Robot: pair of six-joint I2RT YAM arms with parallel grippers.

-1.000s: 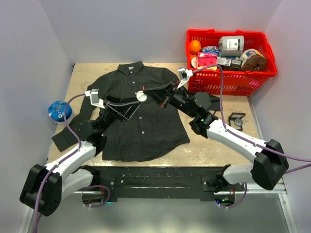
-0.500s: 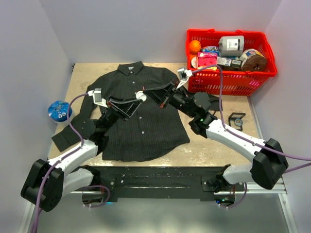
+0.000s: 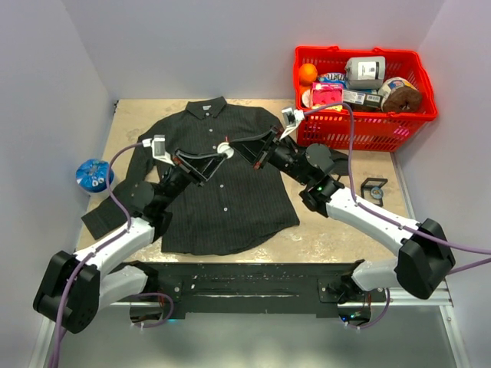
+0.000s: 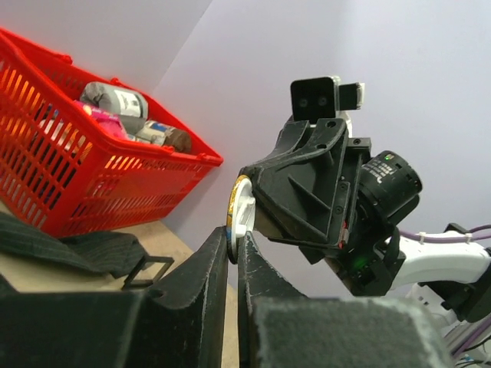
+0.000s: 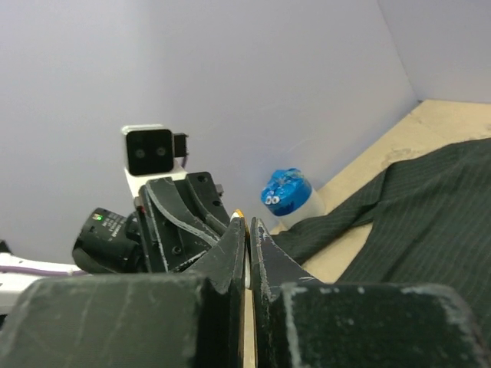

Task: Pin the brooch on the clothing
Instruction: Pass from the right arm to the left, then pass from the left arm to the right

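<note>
The brooch (image 3: pixel 223 149), a small white disc with a gold rim, hangs above the chest of the clothing (image 3: pixel 222 195), a dark pinstriped shirt spread flat on the table. My right gripper (image 3: pixel 231 145) is shut on the brooch from the right. My left gripper (image 3: pixel 219 153) comes in from the left, its tips pinched on the disc's lower edge. In the left wrist view the brooch (image 4: pixel 240 205) stands on edge just above the left gripper (image 4: pixel 235 247). In the right wrist view only the brooch's gold rim (image 5: pixel 238 213) shows between the right gripper's (image 5: pixel 248 227) tips.
A red basket (image 3: pixel 360 130) of groceries stands at the back right, close behind the right arm. A blue-lidded container (image 3: pixel 93 175) sits at the table's left edge by the shirt's sleeve. A small black frame (image 3: pixel 374 188) lies on the table at the right.
My left gripper has moved to the right to the brooch, and its jaws have closed onto the brooch's edge. The right gripper has held the brooch still.
</note>
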